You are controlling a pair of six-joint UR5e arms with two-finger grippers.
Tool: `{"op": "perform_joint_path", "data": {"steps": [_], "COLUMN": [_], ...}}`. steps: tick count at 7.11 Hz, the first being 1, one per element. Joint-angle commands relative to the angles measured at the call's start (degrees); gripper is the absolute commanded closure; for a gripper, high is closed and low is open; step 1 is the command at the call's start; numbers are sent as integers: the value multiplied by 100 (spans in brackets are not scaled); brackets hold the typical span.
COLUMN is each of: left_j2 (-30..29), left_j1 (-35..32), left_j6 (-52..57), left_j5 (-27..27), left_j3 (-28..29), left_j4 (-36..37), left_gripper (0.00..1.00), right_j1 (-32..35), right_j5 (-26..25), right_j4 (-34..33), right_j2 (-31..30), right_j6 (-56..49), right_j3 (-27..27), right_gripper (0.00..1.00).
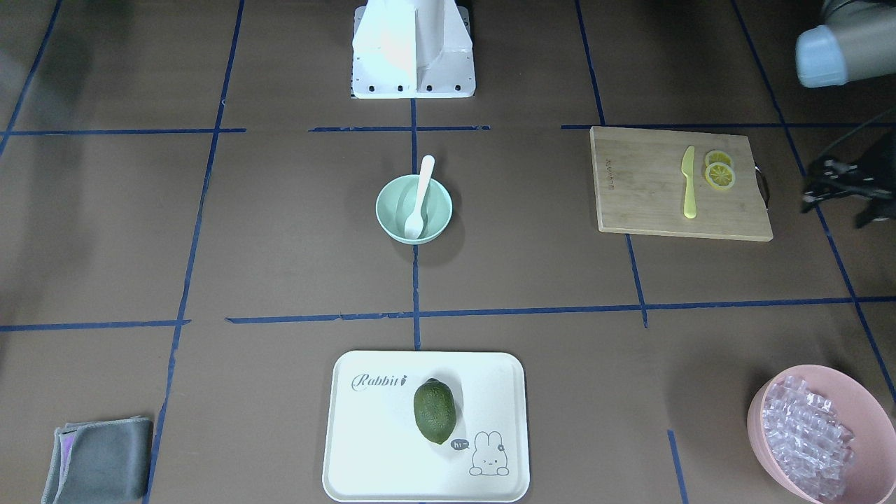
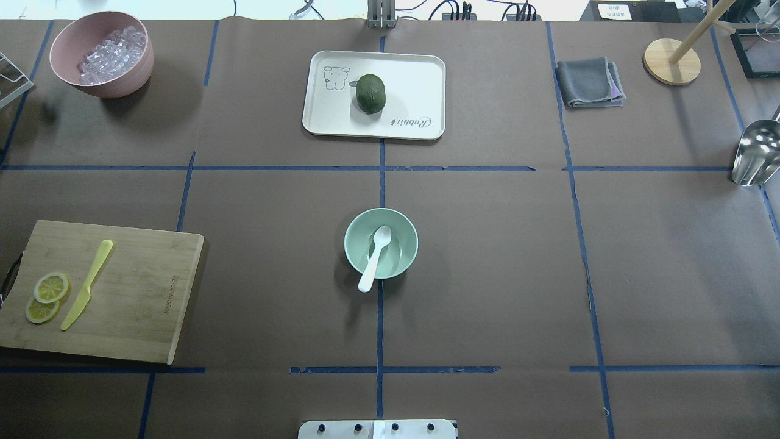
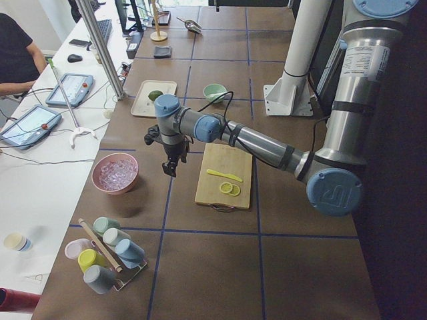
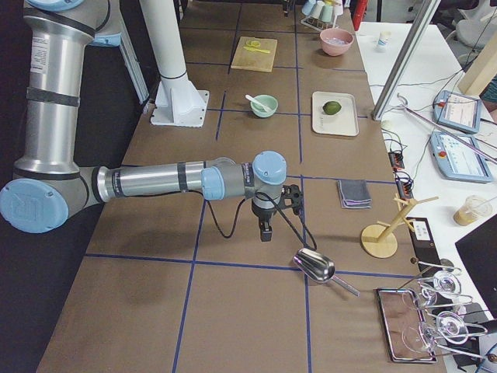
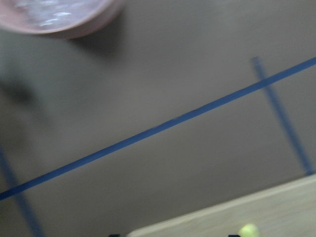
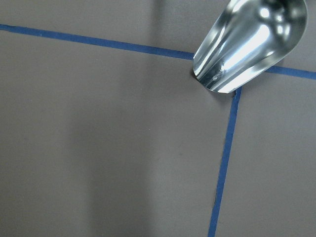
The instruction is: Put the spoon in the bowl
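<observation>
The white spoon [image 1: 420,196] lies in the mint-green bowl [image 1: 387,210] at the table's middle, scoop on the bottom and handle leaning over the rim on the robot's side; the overhead view shows the spoon [image 2: 376,256] and bowl [image 2: 353,244] the same way. My left gripper [image 1: 806,187] hangs above the table beside the cutting board, far from the bowl, its fingers apart and empty. My right gripper [image 4: 266,231] shows only in the exterior right view, low over the table near a metal scoop; it is open.
A wooden cutting board [image 1: 644,189] holds a yellow knife [image 1: 689,183] and lemon slices [image 1: 719,171]. A white tray [image 1: 378,434] carries a green fruit [image 1: 434,411]. A pink bowl [image 1: 864,392] of clear pieces, a grey cloth [image 1: 98,458] and a metal scoop [image 2: 755,152] lie at the edges.
</observation>
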Motion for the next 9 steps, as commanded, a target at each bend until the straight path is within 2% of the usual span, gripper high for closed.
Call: {"op": "perform_joint_path", "data": {"steps": [1, 2, 3, 4, 9], "left_j2": [193, 657, 1175, 1241, 1241], "left_j1": [-1224, -1325, -1326, -1326, -1273], "left_j6": [549, 566, 575, 558, 566], "left_j5": [-417, -917, -948, -940, -922], "left_j3": [61, 9, 9, 78, 88], "left_j4": [1320, 1410, 1072, 659, 664], "left_gripper": [0, 0, 0, 0, 0], "right_j1": [44, 53, 44, 53, 237], "right_j5": [7, 16, 7, 16, 236], "right_j4": [-59, -67, -67, -76, -410], "right_j2": [79, 97, 114, 80, 141], "right_j6": [-168, -168, -168, -168, -212], "right_j3": [-215, -199, -207, -216, -59], "right_gripper": [1, 1, 1, 1, 1]}}
